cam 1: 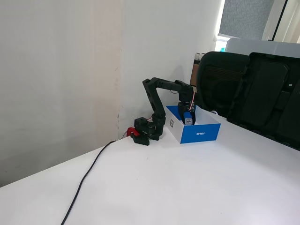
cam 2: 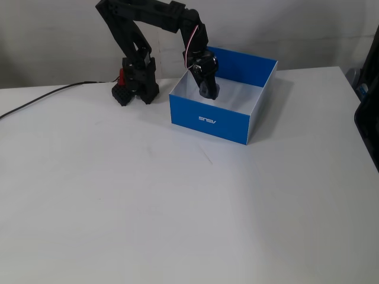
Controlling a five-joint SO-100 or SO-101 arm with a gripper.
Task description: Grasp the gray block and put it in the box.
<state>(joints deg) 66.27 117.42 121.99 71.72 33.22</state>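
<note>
I had the arm bent over, the gripper [cam 2: 209, 93] pointing down inside the box [cam 2: 254, 115]. Its jaws were closed on the gray block.

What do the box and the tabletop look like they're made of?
The box looks like thin cardboard: matte blue and white, both outside and inside, straight folded walls, small printed lettering. The tabletop seems a smooth white laminate or painted board with a faint sheen; its core can't be told.
</note>
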